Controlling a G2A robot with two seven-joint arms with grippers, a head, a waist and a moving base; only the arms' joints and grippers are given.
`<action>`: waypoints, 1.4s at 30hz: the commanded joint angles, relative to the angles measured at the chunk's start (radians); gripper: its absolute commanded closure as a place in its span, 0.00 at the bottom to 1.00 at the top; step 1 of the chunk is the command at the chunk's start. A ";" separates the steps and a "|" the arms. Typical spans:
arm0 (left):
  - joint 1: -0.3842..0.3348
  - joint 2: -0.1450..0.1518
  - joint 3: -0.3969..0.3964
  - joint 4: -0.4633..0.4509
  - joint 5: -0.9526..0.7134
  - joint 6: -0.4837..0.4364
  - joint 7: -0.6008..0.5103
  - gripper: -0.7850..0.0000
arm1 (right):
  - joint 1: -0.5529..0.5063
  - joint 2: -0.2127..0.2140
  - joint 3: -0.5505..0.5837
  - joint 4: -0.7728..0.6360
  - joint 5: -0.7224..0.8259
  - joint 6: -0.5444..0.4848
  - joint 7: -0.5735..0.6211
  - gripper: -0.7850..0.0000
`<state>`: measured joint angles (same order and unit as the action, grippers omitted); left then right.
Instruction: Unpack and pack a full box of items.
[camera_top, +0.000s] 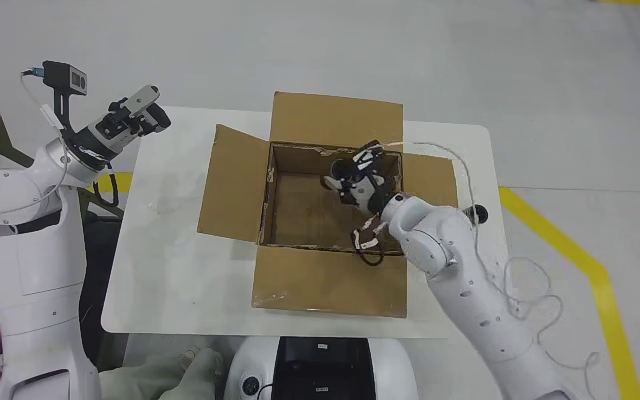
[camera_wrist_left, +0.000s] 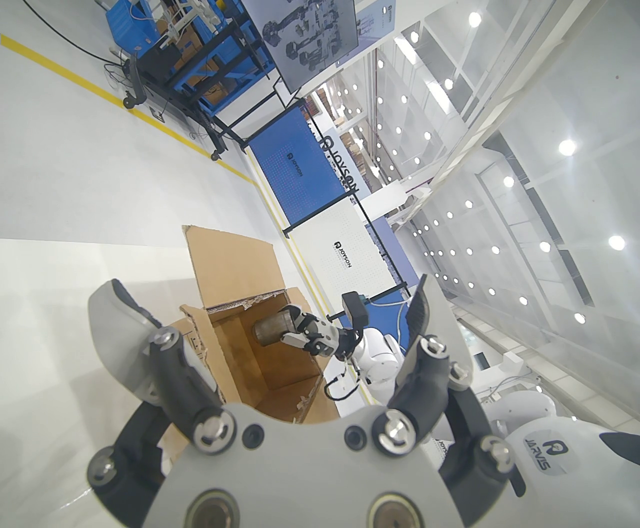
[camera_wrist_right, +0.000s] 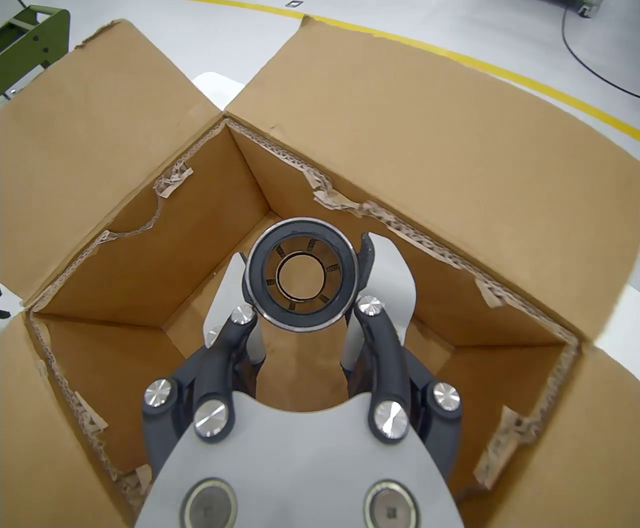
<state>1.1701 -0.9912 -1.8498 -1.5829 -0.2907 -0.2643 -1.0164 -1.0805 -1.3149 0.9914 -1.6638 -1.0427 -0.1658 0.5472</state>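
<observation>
An open cardboard box (camera_top: 234, 192) with its flaps spread stands in the middle of the white table (camera_top: 160, 250). My right gripper (camera_top: 345, 180) is over the middle of the box, toward its far side, shut on a metal ring-shaped cylinder (camera_wrist_right: 301, 274) with a dark rim and a hollow centre. From the left wrist view the same cylinder (camera_wrist_left: 271, 327) shows in the right gripper above the box (camera_wrist_left: 232, 280). The box floor (camera_wrist_right: 300, 370) under the cylinder is bare cardboard. My left gripper (camera_wrist_left: 270, 310) stands open, with nothing between its fingers, raised off the table's far left corner (camera_top: 135, 112).
Torn cardboard edges run along the box's inner rim (camera_wrist_right: 340, 197). A white cable (camera_top: 470, 180) lies over the table's right side. A yellow floor line (camera_top: 570, 250) runs to the right of the table. A gloved hand (camera_top: 190, 370) rests at the near edge.
</observation>
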 joint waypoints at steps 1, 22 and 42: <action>0.000 0.000 0.000 0.000 0.000 0.000 0.000 0.00 | 0.032 -0.008 -0.028 0.037 0.011 -0.010 -0.001 1.00; 0.000 0.000 0.000 0.000 0.000 0.000 0.000 0.00 | 0.246 -0.107 -0.270 0.368 0.058 0.008 0.051 1.00; 0.000 0.000 0.000 0.000 0.000 0.000 0.000 0.00 | 0.296 -0.150 -0.314 0.422 0.027 0.017 0.132 0.25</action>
<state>1.1701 -0.9912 -1.8498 -1.5829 -0.2907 -0.2643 -1.0164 -0.7846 -1.4649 0.6762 -1.2379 -1.0122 -0.1489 0.6770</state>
